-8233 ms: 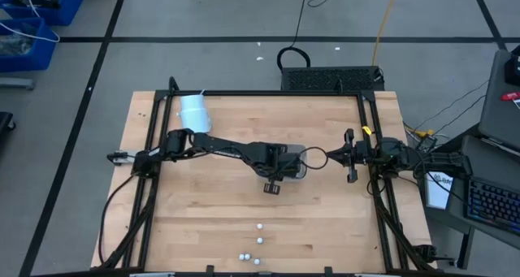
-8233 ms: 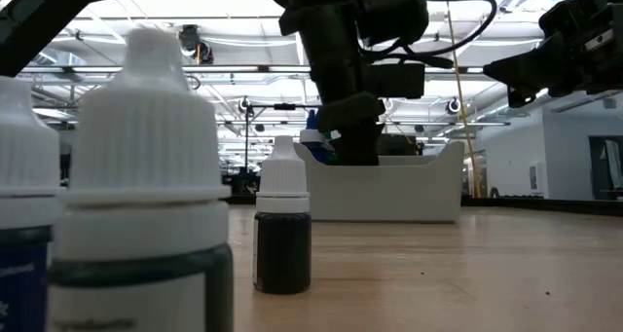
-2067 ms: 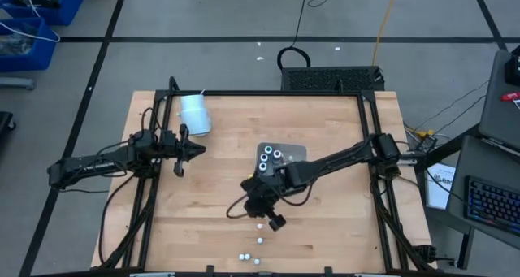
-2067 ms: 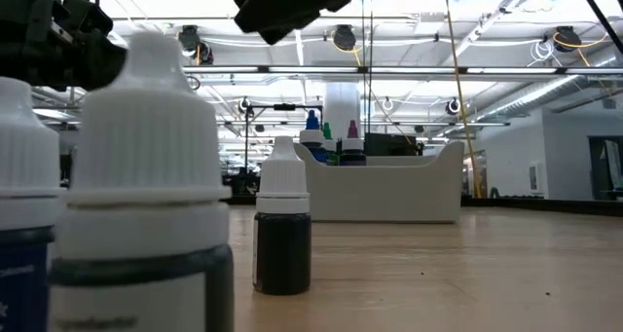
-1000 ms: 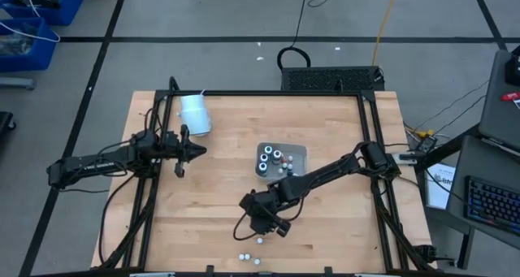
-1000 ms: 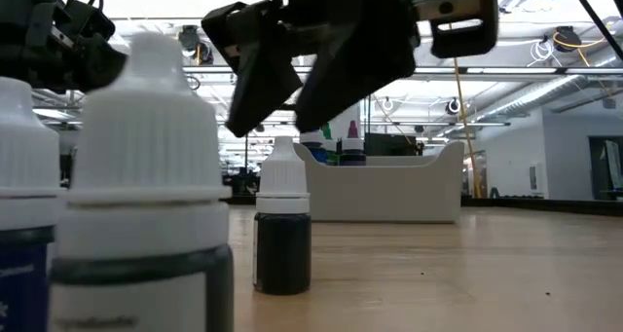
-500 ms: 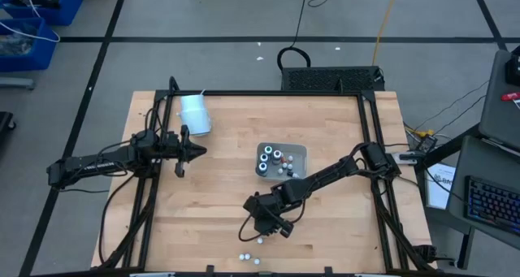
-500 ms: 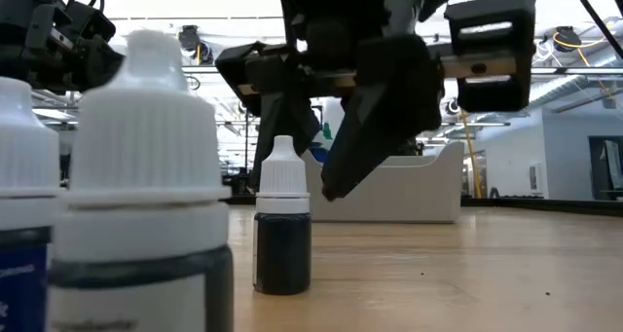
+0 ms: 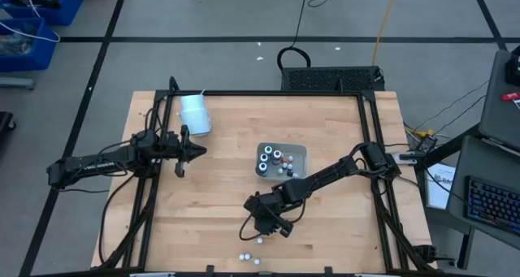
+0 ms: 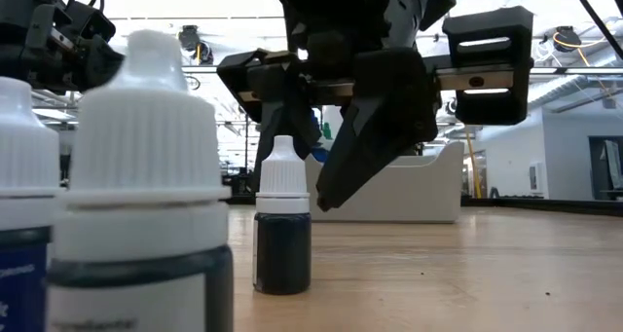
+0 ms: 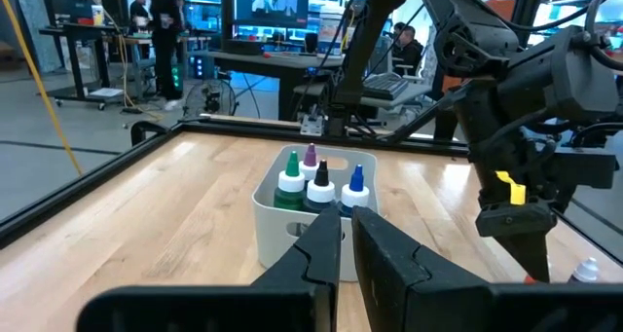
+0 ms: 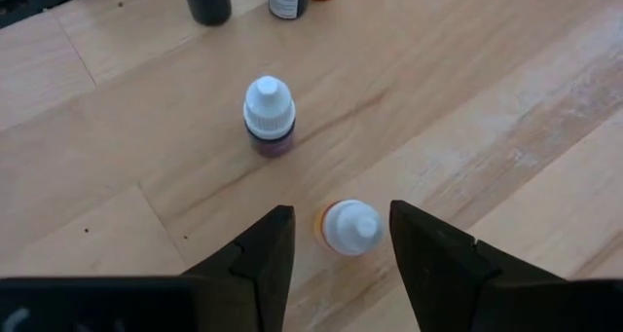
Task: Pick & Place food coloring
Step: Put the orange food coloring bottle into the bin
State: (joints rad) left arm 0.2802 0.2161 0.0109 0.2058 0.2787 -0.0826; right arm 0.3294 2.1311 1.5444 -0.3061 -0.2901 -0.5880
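Several food coloring bottles stand loose near the table's near edge. In the right wrist view an orange-tinted bottle with a white cap (image 12: pixel 348 227) stands upright on the wood between the two fingers of my open right gripper (image 12: pixel 343 215), with a gap on each side. A purple bottle (image 12: pixel 268 116) (image 9: pixel 260 240) stands just beyond it. My right gripper (image 9: pixel 268 224) slants down from the table's far right and hides the orange bottle in the high view. More bottles (image 9: pixel 275 159) stand in the white tray (image 9: pixel 301 149). My left gripper (image 9: pixel 180 151) waits, shut, at the table's left.
A pale cup (image 9: pixel 195 114) lies at the far left of the table. Two more bottles (image 9: pixel 242 255) (image 9: pixel 255 261) stand at the near edge, close in front of the low camera (image 10: pixel 146 176). Black frame rails run along the table's sides (image 9: pixel 150 188).
My right gripper has come down over the loose bottles near the table's near edge, so that its open fingers now stand low on either side of the orange-tinted bottle. No bottle has moved.
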